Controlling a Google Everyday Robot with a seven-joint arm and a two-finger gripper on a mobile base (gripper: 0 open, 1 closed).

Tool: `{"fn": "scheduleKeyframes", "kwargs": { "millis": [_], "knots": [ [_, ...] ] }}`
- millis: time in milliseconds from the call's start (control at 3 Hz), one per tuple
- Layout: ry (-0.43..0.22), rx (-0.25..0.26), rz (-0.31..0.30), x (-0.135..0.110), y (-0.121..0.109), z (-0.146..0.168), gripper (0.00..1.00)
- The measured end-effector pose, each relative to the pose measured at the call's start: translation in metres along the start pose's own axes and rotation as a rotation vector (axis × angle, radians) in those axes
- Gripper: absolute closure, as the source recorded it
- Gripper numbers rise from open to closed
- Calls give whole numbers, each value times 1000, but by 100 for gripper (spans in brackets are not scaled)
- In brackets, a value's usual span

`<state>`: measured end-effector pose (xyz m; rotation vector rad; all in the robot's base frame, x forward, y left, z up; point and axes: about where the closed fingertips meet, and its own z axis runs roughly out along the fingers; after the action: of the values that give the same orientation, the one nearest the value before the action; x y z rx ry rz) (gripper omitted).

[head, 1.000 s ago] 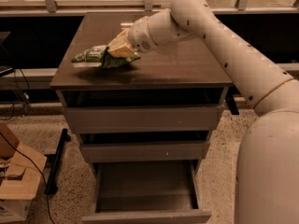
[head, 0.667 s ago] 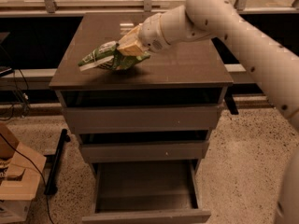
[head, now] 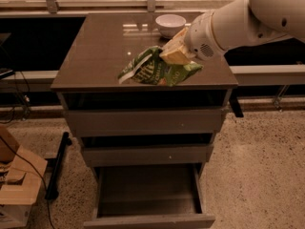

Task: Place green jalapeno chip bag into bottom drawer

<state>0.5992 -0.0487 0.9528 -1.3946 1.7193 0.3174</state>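
Note:
The green jalapeno chip bag [head: 155, 70] hangs in the air, lifted just above the front of the dark cabinet top [head: 95, 56]. My gripper [head: 172, 54] is shut on the bag's right upper part, with the white arm reaching in from the upper right. The bottom drawer [head: 148, 194] is pulled out wide at the foot of the cabinet, its deep tray showing nothing inside. The bag is well above and slightly behind that drawer's opening.
A white bowl [head: 170, 24] stands at the back of the cabinet top. The two upper drawers [head: 143, 122] are pulled out a little. A cardboard box [head: 19, 185] and a cable lie on the floor at left, next to a black bar [head: 58, 166].
The gripper has lifted the bag off the left part of the cabinet top and carried it right and toward the front. The arm has moved, and the white bowl has come into view.

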Motion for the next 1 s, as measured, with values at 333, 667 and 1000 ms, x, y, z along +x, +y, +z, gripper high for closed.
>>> {"fn": "scheduleKeyframes", "kwargs": {
  "millis": [333,667,1000],
  "knots": [
    [105,-28,135,46,28,-9,100],
    [165,-119,279,96,63,13,100],
    [193,-223,393,136,101,60,100]
  ]
}}
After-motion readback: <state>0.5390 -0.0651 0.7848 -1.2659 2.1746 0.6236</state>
